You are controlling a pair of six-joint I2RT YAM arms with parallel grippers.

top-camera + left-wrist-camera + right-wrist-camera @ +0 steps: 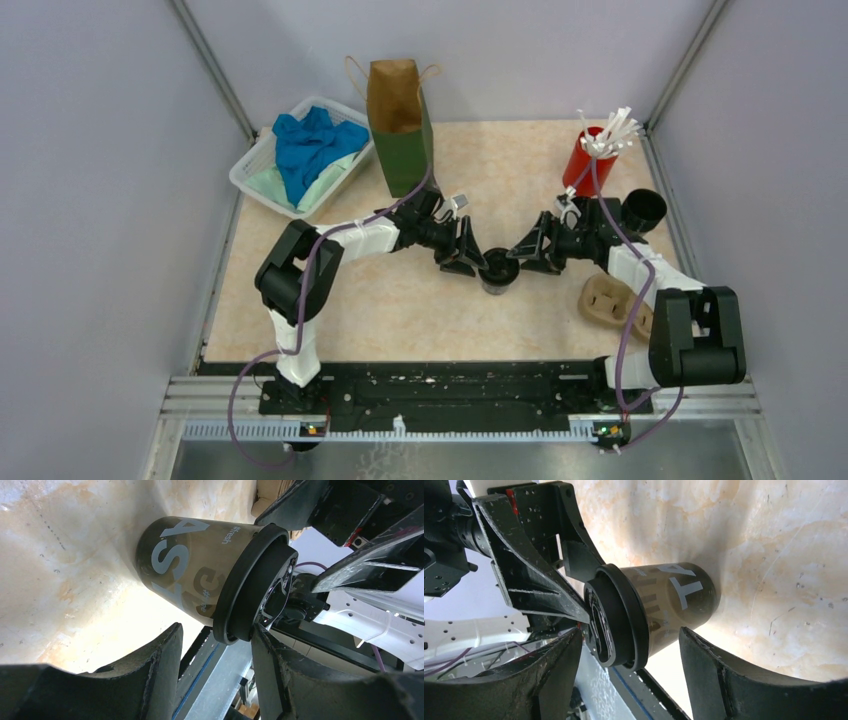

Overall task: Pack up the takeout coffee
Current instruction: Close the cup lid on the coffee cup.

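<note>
A black takeout coffee cup (497, 270) with a black lid stands upright at the middle of the table. My left gripper (468, 257) is open just left of it, my right gripper (533, 255) open just right of it. In the left wrist view the cup (192, 572) lies just past my open gripper (216, 630), its lid (252, 587) near one finger. In the right wrist view the lid (621, 615) sits between my open fingertips (630, 632), and the cup body (674, 600) is untouched. A second black cup (643, 210) stands at the right.
A tall paper bag (398, 125) stands open at the back, behind the left arm. A red cup of white sticks (590, 160) stands at the back right. A tan pulp carrier (612, 303) lies beside the right arm. A white basket of blue cloth (300, 155) sits back left.
</note>
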